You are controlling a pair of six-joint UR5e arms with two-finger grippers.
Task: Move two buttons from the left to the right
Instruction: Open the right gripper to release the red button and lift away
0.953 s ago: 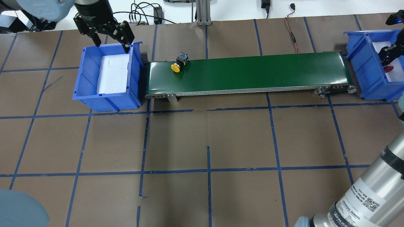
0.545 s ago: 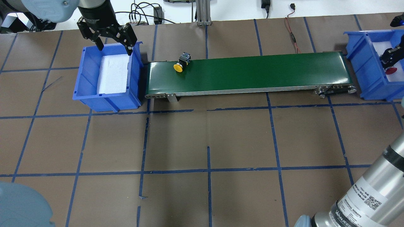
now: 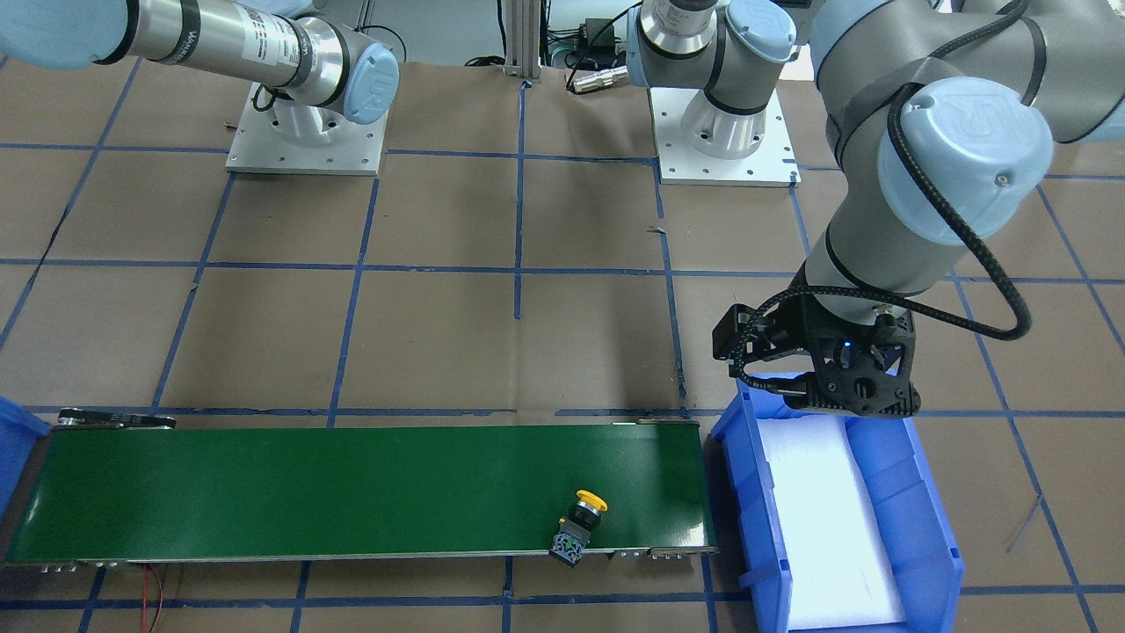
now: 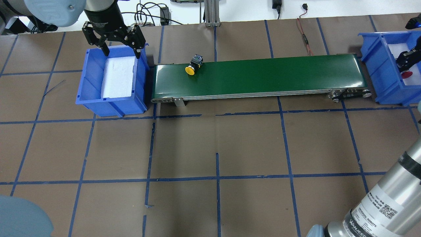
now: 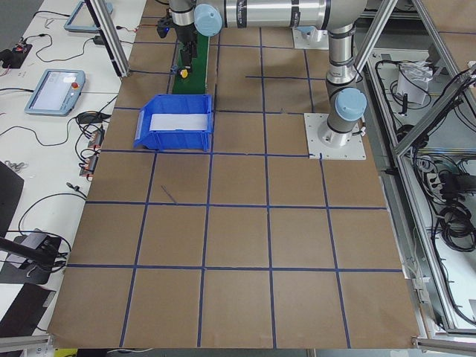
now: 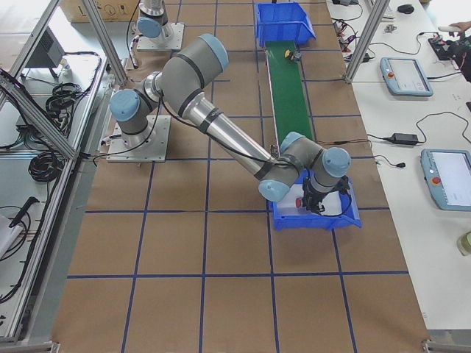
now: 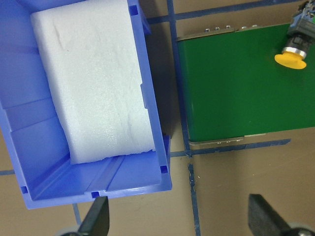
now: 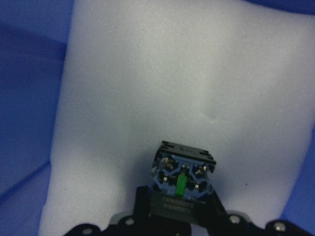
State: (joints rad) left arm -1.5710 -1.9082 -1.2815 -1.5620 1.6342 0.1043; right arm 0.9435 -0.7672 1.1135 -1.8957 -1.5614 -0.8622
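In the overhead view, the silver forearm of the right arm (image 4: 378,204) fills the lower right corner. It sits above the brown paper-covered table (image 4: 217,148), which carries a grid of blue tape. Farther up the frame, a green conveyor belt (image 4: 263,74) runs across between two bins.

The yellow-capped button (image 4: 194,65) lies on its side on the belt, near the belt's left end and close to its far edge. Its long axis runs diagonally, with the yellow cap toward the lower left of the frame and the contact block toward the upper right. In the left wrist view it sits in the upper right corner, cap toward the bottom of the frame.

At the belt's left end stands the left blue bin (image 4: 86,79), with a white foam pad (image 4: 116,77) on its floor. The left gripper (image 4: 122,53) hangs over the bin's far rim, its fingers spread wide and holding nothing. Its fingertips (image 7: 98,219) show along the bottom edge of the wrist view.

At the right edge of the overhead frame, the right blue bin (image 4: 378,65) stands just past the belt's right end. Over the foam in this bin, the right gripper (image 4: 405,66) is clamped on the red-capped button (image 4: 407,74). That button is held on its side, long axis roughly level, with the red cap pointing toward the bottom of the overhead frame. In the right wrist view the terminal face of its contact block faces the camera, and the body is pinched between the two fingers. Whether the cap touches the foam cannot be told.
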